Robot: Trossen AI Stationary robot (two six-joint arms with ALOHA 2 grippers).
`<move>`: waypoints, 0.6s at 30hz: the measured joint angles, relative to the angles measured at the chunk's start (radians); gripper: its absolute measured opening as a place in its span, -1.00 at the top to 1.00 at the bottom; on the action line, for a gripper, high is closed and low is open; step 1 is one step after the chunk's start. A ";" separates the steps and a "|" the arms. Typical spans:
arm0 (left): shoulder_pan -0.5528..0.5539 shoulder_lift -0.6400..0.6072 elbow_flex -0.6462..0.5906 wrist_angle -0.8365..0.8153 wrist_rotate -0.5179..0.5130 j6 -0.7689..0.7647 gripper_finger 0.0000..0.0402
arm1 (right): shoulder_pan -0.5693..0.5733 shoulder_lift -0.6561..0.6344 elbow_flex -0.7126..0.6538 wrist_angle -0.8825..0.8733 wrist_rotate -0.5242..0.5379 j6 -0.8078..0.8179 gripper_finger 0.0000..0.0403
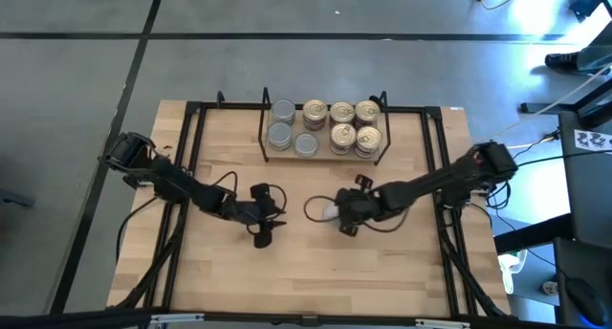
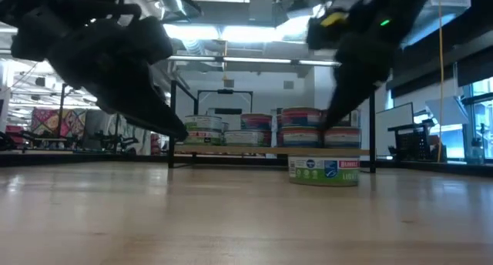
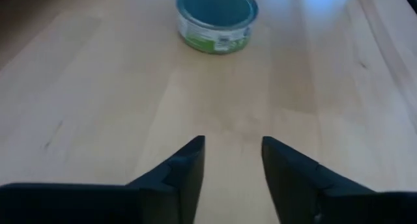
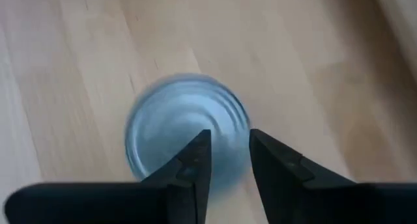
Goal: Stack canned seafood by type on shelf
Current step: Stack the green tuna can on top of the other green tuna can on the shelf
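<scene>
the right end effector (image 4: 228,155) hovers low over a lone silver-topped tin (image 4: 186,129) on the wooden surface (image 1: 402,272), its fingers parted by a narrow gap and empty, the tips poised above the lid, not around the rim. the gap looks narrower than the tin, so a descent from here would likely land on the lid and skid or press it, not clasp it; the fingers would need to spread first. the tin, with its green and white label, sits flat in the middle of the surface, well apart from the shelf (image 1: 263,142) at the far edge. the left end effector (image 3: 231,165) points at the same tin from the other side, near it, fingers apart and holding nothing; both arms closing on one tin risks a knock between them or a shove that sends the tin sliding. on the shelf, plain silver tins (image 1: 282,133) sit at one end and gold-lidded tins (image 1: 342,133) crowd the other, so a careless placement could topple a stack or put the silver tin among the gold.
</scene>
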State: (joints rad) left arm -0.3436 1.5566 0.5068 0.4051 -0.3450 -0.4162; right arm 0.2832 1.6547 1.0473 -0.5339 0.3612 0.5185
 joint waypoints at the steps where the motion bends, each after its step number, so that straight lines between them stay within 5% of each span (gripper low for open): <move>1: 0.007 0.000 0.000 0.003 0.000 -0.002 0.22 | 0.016 -0.022 0.000 -0.042 0.020 -0.004 0.47; 5: 0.043 0.000 0.024 -0.002 0.009 -0.003 -0.06 | 0.095 -0.124 -0.074 -0.105 0.089 0.003 0.47; 10: 0.079 0.000 0.104 0.003 0.026 0.076 -0.33 | 0.202 -0.277 -0.299 0.026 0.111 0.026 0.47; 18: 0.103 0.081 0.248 0.015 -0.028 0.158 -0.35 | 0.255 -0.465 -0.642 0.419 0.060 0.028 0.47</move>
State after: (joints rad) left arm -0.2406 1.6379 0.7547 0.4206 -0.3734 -0.2578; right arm 0.5385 1.1898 0.4051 -0.1153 0.4213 0.5468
